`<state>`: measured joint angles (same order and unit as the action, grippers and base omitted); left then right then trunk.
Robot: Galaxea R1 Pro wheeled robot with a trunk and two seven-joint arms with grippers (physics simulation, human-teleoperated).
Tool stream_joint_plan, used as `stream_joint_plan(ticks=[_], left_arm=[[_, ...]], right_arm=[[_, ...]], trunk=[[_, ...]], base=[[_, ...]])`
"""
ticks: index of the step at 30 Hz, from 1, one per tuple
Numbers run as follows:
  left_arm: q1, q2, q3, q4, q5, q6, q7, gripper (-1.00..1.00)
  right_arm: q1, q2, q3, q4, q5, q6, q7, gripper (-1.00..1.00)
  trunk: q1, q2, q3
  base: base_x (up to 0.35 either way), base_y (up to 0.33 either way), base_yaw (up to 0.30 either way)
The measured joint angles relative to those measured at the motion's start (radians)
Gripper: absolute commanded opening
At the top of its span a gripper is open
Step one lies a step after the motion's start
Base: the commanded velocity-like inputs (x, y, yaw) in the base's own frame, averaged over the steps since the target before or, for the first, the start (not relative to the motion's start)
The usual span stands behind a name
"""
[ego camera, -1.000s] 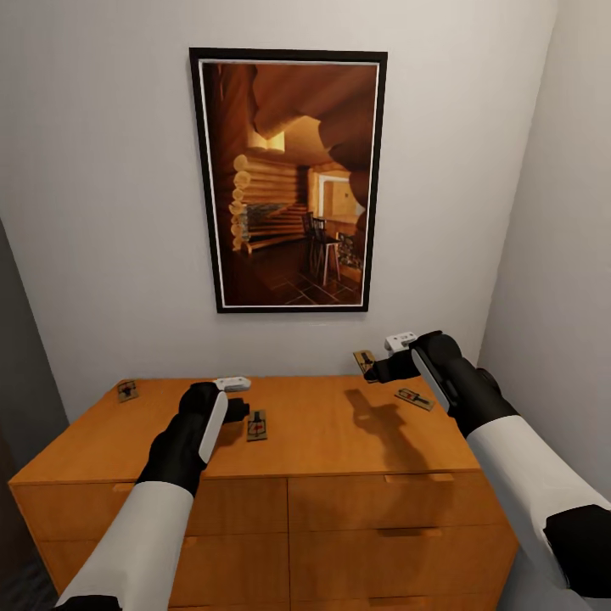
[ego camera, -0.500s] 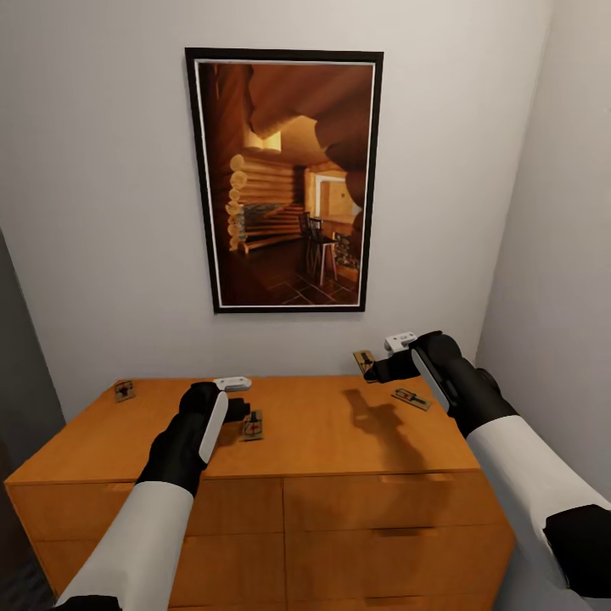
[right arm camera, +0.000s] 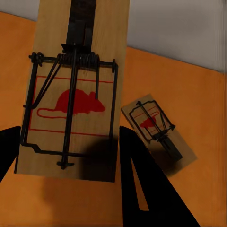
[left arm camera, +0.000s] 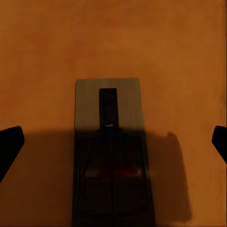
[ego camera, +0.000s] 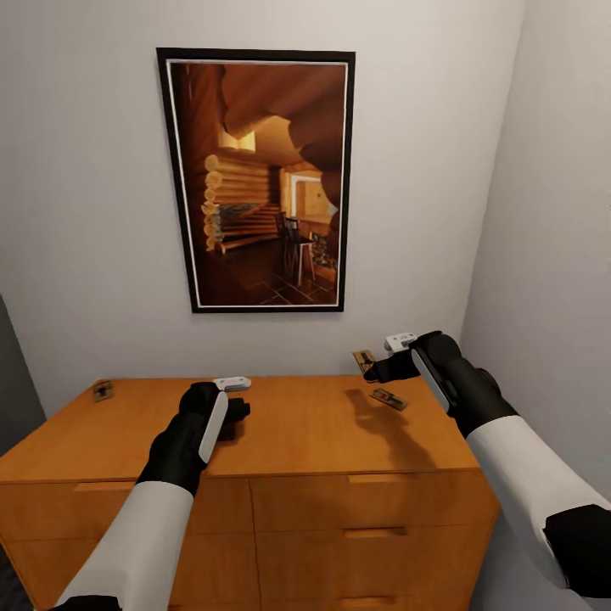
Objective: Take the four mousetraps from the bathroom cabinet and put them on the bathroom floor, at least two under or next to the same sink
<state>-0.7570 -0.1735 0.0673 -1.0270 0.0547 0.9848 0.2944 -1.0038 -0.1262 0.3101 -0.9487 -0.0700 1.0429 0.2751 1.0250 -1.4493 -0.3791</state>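
One mousetrap half lost in shadow

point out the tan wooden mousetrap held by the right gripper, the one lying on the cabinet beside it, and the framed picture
held tan wooden mousetrap [right arm camera: 75,94], right wrist view, printed face
lying tan wooden mousetrap [right arm camera: 158,132], right wrist view, its middle
black-framed picture [ego camera: 259,178], head view, centre of image

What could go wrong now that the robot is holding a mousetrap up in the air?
The right hand grips its mousetrap near one end, so it might slip and fall onto the cabinet or the trap lying below. The left hand hangs open over another trap; closing off-center could push it away. The far trap sits near the edge and could get knocked off.
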Motion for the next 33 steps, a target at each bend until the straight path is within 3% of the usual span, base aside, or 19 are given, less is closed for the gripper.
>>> stream_joint_plan(ticks=[12,23,33], left_arm=[[0.0,0.001,0.002,0.003,-0.01,-0.003,0.012,1.0],[0.0,0.001,0.002,0.012,-0.003,-0.005,0.069,1.0],[0.0,0.0,0.004,0.015,0.001,-0.006,0.084,1.0]], right_arm=[[0.0,0.0,0.001,0.0,0.0,0.0,0.0,-1.0],[0.0,0.0,0.001,0.0,0.0,0.0,0.0,-1.0],[0.0,0.001,0.006,-0.001,0.0,0.0,0.0,-1.0]], trunk=[[0.0,0.0,0.0],[0.0,0.0,0.0],[0.0,0.0,0.0]], base=[[0.0,-0.015,0.0],[0.0,0.0,0.0],[0.0,0.0,0.0]])
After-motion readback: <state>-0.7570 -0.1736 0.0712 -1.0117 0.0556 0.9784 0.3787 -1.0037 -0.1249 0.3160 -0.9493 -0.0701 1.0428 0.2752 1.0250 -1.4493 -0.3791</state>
